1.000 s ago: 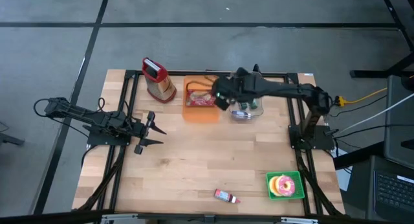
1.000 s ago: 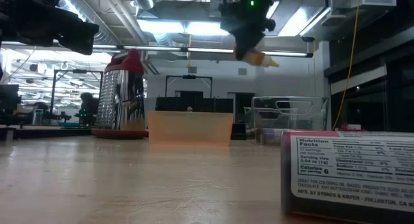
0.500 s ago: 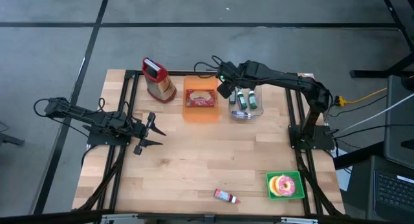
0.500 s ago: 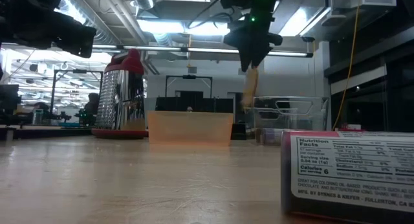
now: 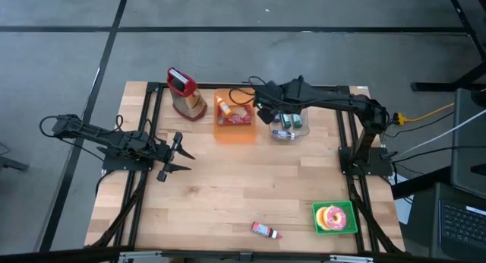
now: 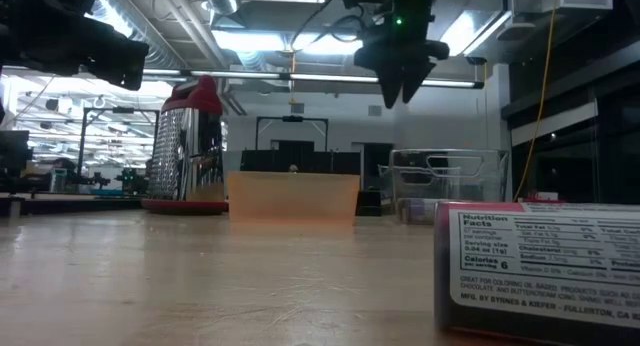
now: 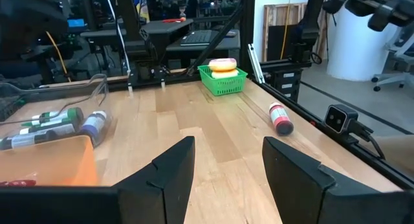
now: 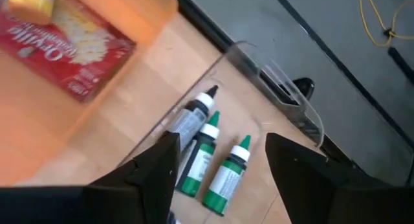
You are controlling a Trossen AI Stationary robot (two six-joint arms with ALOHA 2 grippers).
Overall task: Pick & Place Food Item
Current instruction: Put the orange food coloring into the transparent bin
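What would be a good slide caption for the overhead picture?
Right gripper, fingers open, hovers between the orange bin, now holding a small yellow bottle, and the clear bin.

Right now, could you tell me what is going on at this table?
The right hand hangs open and empty above the back of the table, between the orange bin and the clear tray of bottles. A small yellow bottle lies in the orange bin partly on top of a red popcorn box. The left hand waits open at the table's left side, holding nothing.
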